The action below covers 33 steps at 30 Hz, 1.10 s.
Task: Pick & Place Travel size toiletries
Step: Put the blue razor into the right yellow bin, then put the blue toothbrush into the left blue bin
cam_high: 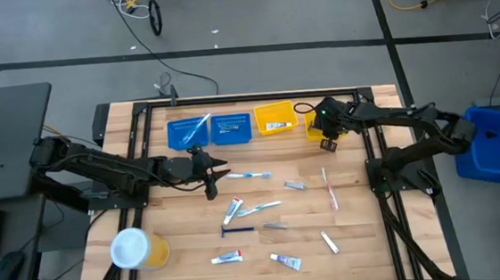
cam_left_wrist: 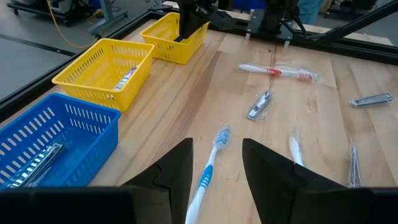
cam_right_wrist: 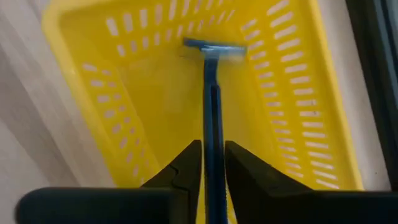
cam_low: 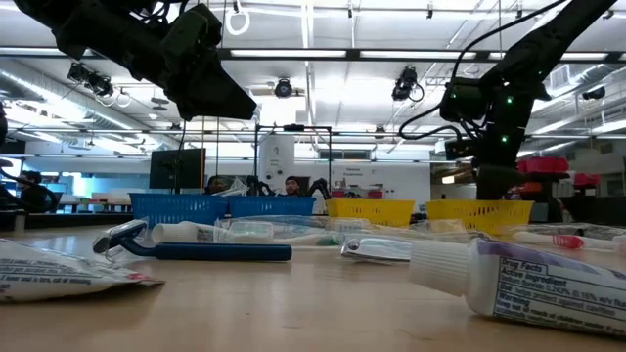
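Observation:
My right gripper [cam_high: 326, 141] hangs over the far-right yellow basket [cam_high: 312, 128] and is shut on a blue razor [cam_right_wrist: 212, 112], whose head [cam_right_wrist: 214, 48] is down inside the basket. My left gripper [cam_high: 221, 172] stands open above the table. A blue-and-white toothbrush [cam_left_wrist: 208, 171] lies flat on the wood below the gap between its fingers, untouched. More toiletries lie loose on the table: a pink toothbrush [cam_high: 330, 190], toothpaste tubes [cam_high: 231, 211], another razor [cam_high: 239, 230] and small silvery pieces [cam_high: 295, 186]. My right gripper pinches the razor's handle [cam_right_wrist: 213, 155] between its two fingers [cam_right_wrist: 186, 168]. The fingers come steeply from above and lie along the handle. The razor reaches out past the fingertips, head downward, inside the yellow basket [cam_right_wrist: 298, 93]. Whether the head rests on the basket I cannot tell.
Two blue baskets [cam_high: 189, 131] [cam_high: 231, 128] and a second yellow basket [cam_high: 274, 118] stand in a row along the far edge. A yellow tub with a white lid [cam_high: 138, 249] sits at the near left. A black frame rims the table.

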Motion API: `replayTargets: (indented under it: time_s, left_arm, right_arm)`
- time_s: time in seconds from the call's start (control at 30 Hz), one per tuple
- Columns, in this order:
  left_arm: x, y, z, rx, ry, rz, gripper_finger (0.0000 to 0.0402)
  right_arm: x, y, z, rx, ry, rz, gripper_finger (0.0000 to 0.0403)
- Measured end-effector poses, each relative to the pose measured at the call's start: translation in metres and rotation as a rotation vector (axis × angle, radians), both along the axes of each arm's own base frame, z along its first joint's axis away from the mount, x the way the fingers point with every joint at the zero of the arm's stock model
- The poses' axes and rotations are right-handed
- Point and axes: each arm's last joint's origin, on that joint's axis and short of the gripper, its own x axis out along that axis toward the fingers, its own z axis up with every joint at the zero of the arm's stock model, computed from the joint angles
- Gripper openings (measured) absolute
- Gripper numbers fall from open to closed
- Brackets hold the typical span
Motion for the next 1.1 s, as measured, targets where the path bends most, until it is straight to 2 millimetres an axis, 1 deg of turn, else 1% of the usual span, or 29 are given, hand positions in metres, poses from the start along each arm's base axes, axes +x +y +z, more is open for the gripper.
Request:
replayTargets:
  time_s: [0.17,0.3,0.4,0.57,0.77,0.93,1.0,1.1]
  left_arm:
    - [0.0,0.0,0.0,-0.001,0.0,-0.002,0.0146]
    - [0.0,0.0,0.0,-0.001,0.001,-0.002,0.0146]
    - [0.0,0.0,0.0,-0.001,0.001,-0.002,0.0146]
    - [0.0,0.0,0.0,-0.012,-0.003,0.003,0.0146]
    - [0.001,0.0,0.003,-0.034,-0.042,0.009,0.0146]
    - [0.002,0.0,0.005,-0.043,-0.063,0.012,0.0146]
    - [0.002,0.0,0.005,-0.063,-0.069,0.019,0.0146]
    - [0.002,0.0,0.005,-0.079,-0.074,0.025,0.0146]
  right_arm:
    - [0.0,0.0,0.0,-0.001,0.003,0.0,0.013]
    - [0.001,0.0,0.003,-0.057,0.046,0.001,0.0164]
    - [0.008,0.001,0.014,-0.12,0.045,-0.008,0.0181]
    - [0.021,0.01,0.03,-0.136,0.017,0.01,0.0196]
    - [0.04,0.029,0.042,-0.154,-0.039,0.1,0.0203]
    - [0.056,0.053,0.045,-0.154,-0.118,0.165,0.0207]
    - [0.063,0.063,0.047,-0.141,-0.17,0.207,0.0206]
    - [0.075,0.078,0.052,-0.073,-0.311,0.29,0.0202]
